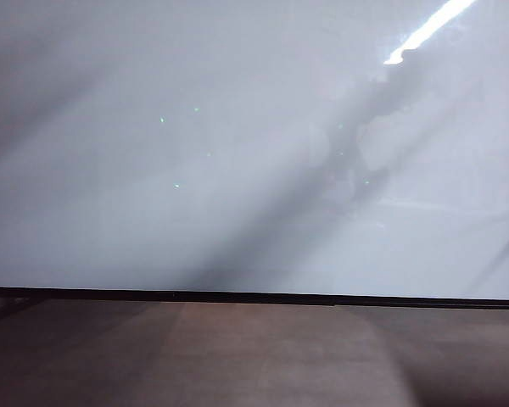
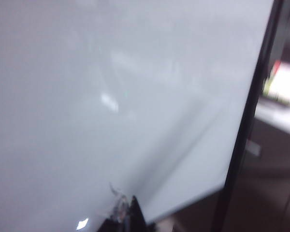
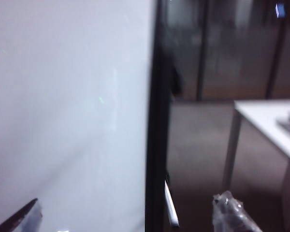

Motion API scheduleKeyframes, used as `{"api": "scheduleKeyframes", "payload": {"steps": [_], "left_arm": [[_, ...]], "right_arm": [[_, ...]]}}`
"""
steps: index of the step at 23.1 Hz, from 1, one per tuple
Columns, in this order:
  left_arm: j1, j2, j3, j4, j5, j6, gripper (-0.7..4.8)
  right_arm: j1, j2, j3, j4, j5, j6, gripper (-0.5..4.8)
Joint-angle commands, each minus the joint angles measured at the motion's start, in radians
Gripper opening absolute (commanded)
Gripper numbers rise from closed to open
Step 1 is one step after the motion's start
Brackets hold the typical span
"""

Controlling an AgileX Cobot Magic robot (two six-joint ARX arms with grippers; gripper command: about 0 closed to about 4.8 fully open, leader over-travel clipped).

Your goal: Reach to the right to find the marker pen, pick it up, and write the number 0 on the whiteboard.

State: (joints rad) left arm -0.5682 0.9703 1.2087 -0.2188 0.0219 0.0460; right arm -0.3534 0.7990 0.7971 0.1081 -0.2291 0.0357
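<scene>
The whiteboard [image 1: 237, 170] is glossy white with a thin black frame and fills the exterior view; neither arm shows there. No number 0 shows on it. In the left wrist view my left gripper [image 2: 126, 211] hangs before the whiteboard [image 2: 111, 96] near its lower corner, blurred, its fingertips together and nothing between them. My right gripper [image 3: 125, 217] is open at the edge of the whiteboard [image 3: 67, 96]: one dark finger [image 3: 21, 217] before the board, one film-wrapped finger [image 3: 229, 212] beyond the frame. A slim stick [image 3: 171, 207] with a pale sheen hangs beside the frame between them; I cannot tell whether it is the marker pen.
A bright streak of reflected light [image 1: 428, 30] crosses the board's upper right. Brown floor [image 1: 254, 356] lies below the board's frame [image 1: 254, 297]. Beyond the board's right edge stand a white table [image 3: 270, 121] and dark glass panels [image 3: 222, 48]. A pale surface with objects [image 2: 285, 92] shows past the frame.
</scene>
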Motion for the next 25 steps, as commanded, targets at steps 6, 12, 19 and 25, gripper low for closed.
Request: {"api": "scheduleKeyframes", "payload": {"steps": [6,12,19,25], "left_arm": [[-0.209,0.406,0.201,-0.016,0.012,0.137,-0.05],[-0.166,0.576,0.200,0.037,0.143,0.150,-0.05],[-0.145,0.686,0.199,0.132,0.183,0.216,-0.05],[-0.145,0.689,0.200,0.180,0.182,0.235,-0.05]], "right_arm": [[-0.023,0.423,-0.027,0.413,-0.093,0.072,4.79],[-0.028,0.665,-0.026,0.630,-0.095,-0.026,4.79],[-0.083,1.025,0.016,0.977,-0.121,-0.088,4.79],[-0.087,1.242,0.220,1.015,-0.207,-0.088,4.79]]}}
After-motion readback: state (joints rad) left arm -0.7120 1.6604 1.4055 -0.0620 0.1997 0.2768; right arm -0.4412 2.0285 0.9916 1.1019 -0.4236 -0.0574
